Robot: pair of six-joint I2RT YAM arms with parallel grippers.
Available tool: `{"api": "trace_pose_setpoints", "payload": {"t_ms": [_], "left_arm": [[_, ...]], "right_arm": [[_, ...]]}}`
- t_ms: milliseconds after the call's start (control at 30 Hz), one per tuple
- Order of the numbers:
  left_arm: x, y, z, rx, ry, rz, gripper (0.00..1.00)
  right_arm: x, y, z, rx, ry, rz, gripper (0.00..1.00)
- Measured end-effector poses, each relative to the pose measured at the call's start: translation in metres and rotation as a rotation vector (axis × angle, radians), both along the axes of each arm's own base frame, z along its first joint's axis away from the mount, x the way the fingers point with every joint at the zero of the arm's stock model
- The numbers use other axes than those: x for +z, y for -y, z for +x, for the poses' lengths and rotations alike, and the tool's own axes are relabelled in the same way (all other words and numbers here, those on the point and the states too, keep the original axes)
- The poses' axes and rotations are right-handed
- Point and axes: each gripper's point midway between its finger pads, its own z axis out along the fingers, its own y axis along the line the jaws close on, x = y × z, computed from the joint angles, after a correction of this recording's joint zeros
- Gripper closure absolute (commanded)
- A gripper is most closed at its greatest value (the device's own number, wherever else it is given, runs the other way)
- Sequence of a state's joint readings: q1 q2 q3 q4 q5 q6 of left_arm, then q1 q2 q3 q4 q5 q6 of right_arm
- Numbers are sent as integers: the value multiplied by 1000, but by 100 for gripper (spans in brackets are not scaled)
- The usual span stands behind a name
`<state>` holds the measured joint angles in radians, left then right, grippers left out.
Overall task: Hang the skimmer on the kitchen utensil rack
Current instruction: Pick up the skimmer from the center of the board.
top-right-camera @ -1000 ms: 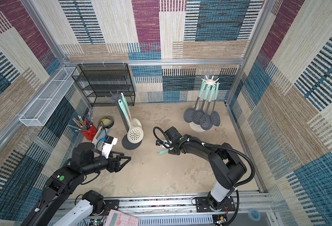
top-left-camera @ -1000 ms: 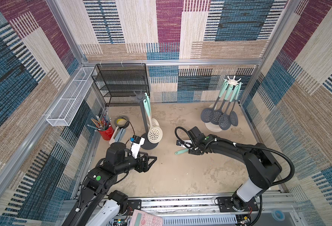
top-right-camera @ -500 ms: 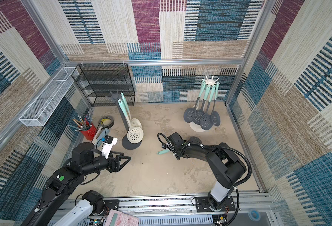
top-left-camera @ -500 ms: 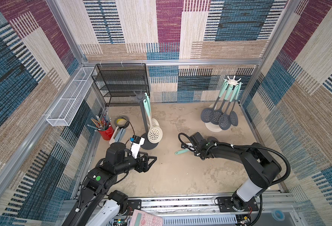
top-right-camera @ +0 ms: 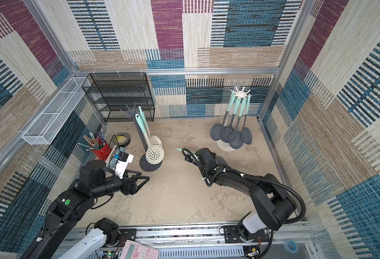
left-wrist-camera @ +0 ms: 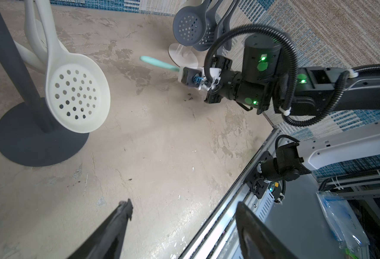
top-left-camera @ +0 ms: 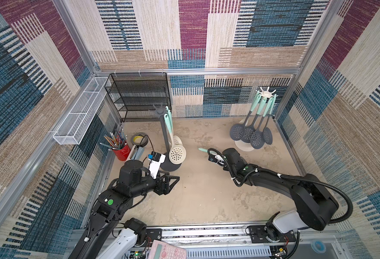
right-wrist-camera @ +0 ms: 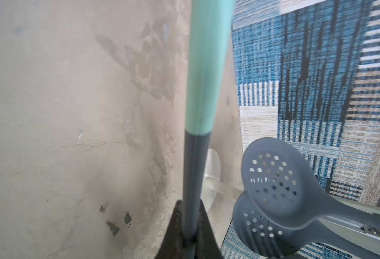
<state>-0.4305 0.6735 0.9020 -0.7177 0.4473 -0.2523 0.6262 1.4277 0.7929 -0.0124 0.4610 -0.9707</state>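
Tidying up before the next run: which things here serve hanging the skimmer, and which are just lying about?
In the job: skimmer, clamped in the right gripper; white rack, likely its target.
Lying about: dark rack with cream skimmers, pencil cup, tape roll, mesh shelf, wire basket, calculator.

Utensil racks: two, a dark rack (top-left-camera: 168, 167) and a white rack (top-left-camera: 267, 92).

White skimmers (top-left-camera: 177, 154): two, both on the dark rack.

Grey skimmers (top-left-camera: 237, 133) on the white rack: four.

Lone skimmer (right-wrist-camera: 207, 78), mint handle, off both racks: one.

Skimmers in all: seven.

Arms: two, left arm (top-left-camera: 108, 201) and right arm (top-left-camera: 274, 181).

Black mesh shelf (top-left-camera: 139, 96): one.

White wire basket (top-left-camera: 77, 118): one.

Red cup (top-left-camera: 122, 154): one; pencils inside too crowded to count.

Tape roll (top-left-camera: 140, 139) on the counter (top-left-camera: 207, 201): one.

Pink calculator (top-left-camera: 168, 250): one.
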Motion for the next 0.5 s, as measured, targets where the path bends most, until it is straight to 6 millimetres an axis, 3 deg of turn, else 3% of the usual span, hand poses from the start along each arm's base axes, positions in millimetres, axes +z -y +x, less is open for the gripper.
{"api": "trace_pose_setpoints", "payload": {"t_ms": [133, 333, 500], "left_arm": [[5, 0, -1, -10, 14, 12, 25], [6, 1, -1, -26, 23, 17, 29], [11, 7, -2, -60, 35, -9, 31]], "right_arm": [[37, -16, -13, 67, -7, 160, 100], [95, -57, -41, 252, -52, 455, 100], [124, -91, -67, 413, -149, 666, 100]]}}
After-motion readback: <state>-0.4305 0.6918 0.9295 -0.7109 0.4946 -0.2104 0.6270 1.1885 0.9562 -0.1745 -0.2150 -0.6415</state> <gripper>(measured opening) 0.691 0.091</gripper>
